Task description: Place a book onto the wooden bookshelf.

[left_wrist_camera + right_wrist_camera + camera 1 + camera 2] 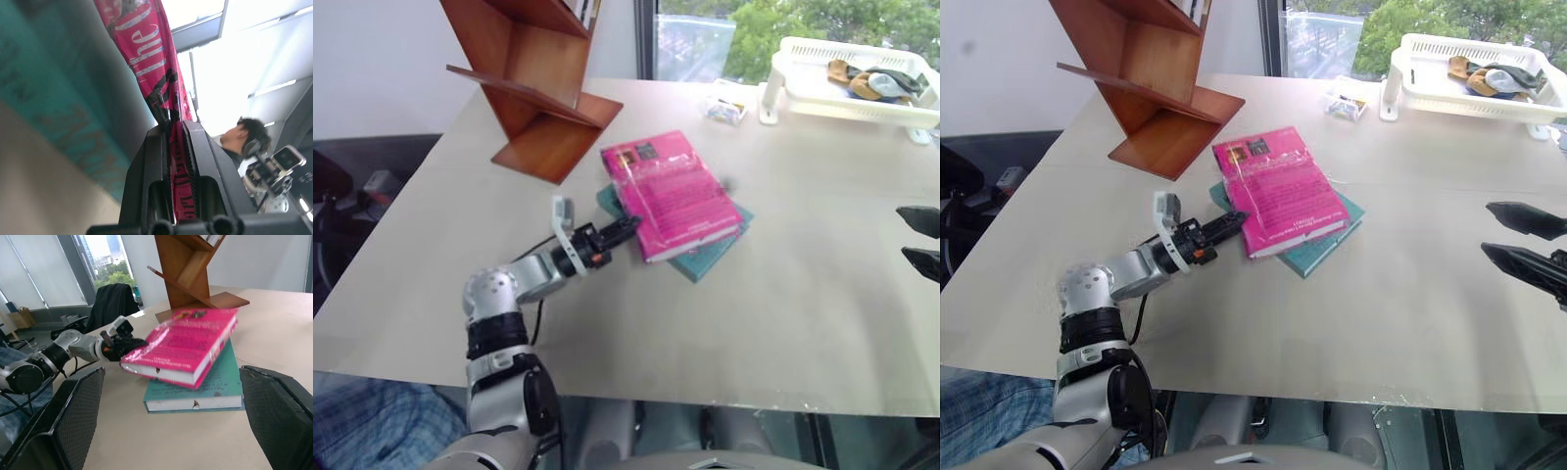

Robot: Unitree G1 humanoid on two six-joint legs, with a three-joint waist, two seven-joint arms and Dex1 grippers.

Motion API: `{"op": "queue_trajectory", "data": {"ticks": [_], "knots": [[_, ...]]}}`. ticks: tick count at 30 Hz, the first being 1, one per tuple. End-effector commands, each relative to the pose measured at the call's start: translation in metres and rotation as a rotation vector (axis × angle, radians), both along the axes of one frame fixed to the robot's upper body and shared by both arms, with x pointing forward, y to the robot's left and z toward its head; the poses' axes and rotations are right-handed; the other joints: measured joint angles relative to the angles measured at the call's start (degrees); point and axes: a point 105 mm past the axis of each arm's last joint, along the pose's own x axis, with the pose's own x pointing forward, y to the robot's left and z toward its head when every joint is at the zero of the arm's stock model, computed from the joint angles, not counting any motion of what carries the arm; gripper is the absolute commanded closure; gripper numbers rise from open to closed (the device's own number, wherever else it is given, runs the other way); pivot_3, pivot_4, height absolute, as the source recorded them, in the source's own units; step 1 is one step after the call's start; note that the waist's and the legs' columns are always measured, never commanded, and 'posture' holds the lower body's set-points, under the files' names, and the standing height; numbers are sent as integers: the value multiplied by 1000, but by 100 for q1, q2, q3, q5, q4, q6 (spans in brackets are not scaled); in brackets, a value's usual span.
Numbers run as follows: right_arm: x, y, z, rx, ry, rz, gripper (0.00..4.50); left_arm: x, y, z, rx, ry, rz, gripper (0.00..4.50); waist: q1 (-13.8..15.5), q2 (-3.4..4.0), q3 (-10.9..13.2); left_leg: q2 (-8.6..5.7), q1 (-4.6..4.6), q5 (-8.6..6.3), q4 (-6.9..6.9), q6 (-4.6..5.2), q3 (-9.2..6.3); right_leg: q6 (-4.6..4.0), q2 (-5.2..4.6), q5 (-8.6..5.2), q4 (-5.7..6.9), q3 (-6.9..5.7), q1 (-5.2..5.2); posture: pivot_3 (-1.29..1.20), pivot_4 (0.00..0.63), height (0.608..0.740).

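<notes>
Our left claw (1232,223) is clenched on the near corner of the pink book (1278,189), tipped up off the green book (1324,241) on the table (1410,323). Its long axis runs away from us toward the bookshelf (1151,78) (up and leftward). Our right claw (1518,240), fingers spread and empty, hangs well apart.

The beige table (783,294) bears the wooden bookshelf (533,88), a teal book (710,257) and a white basket tray (847,78).

- Teal-green book (1324,241) lying flat near the middle of the beige worktop (1400,323).
- White plastic basket tray (803,61) at the worktop's far corner, holding bundled cloth items (879,82).
- Small clear packet (722,109) just beside the tray.
</notes>
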Motion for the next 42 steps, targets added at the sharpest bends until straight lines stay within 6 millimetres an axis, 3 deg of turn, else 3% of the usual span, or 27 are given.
{"op": "queue_trajectory", "data": {"ticks": [1, 5, 10, 19, 22, 27, 34, 42], "knots": [[1, 0, 8, -10, -27, 1, 0, -10, -10, 39, 38, -199, -28, 4483, 3, -1, 0, 0, 0, 2, 0, -3, 0, 0, 0, 0, 0, 0, 0, 0, 150, 740], [2, 0, 10, -4, -34, 2, 0, -14, -11, 71, 239, -468, 14, 4483, -1, -1, 1, -1, 2, 5, -2, -9, 1, 0, 2, 0, -1, 2, 2, 0, 150, 740], [5, -2, 15, 11, -49, 5, 0, -6, 4, 119, 495, -859, 142, 4483, -4, -1, 1, -1, 6, 5, -9, -10, 6, -1, 9, 0, -4, 7, 1, 0, 150, 740], [10, -2, 16, 42, -74, 13, 0, 12, 36, 190, 1365, -1842, 448, 4483, 20, -8, 7, -4, -2, -4, -25, 7, 12, -2, 7, 0, -23, 10, -9, 0, 150, 740], [11, -2, 14, 45, -77, 12, 0, 13, 43, 211, 1559, -2073, 514, 4483, 9, -10, 9, -4, -5, -10, -29, 17, 15, -2, 7, -1, -27, 14, -12, 0, 150, 740], [12, -3, 14, 46, -84, 5, 0, 18, 63, 218, 1738, -2149, 409, 4483, 1, -9, 10, -4, -4, -11, -35, 18, 18, -1, 5, -1, -29, 13, -14, 0, 150, 740], [14, -5, 13, 47, -92, 3, 0, 16, 106, 215, 1924, -1995, 163, 4483, -68, -15, 18, 0, -4, -11, -39, 18, 24, 0, 9, -1, -19, 15, -23, 0, 150, 740], [17, -5, 11, 49, -98, 10, 0, 29, 164, 224, 2222, -1787, 242, 4483, -83, -26, 26, -1, -4, -11, -34, 20, 20, 2, 10, -3, -11, 10, -23, 0, 150, 740]]}}
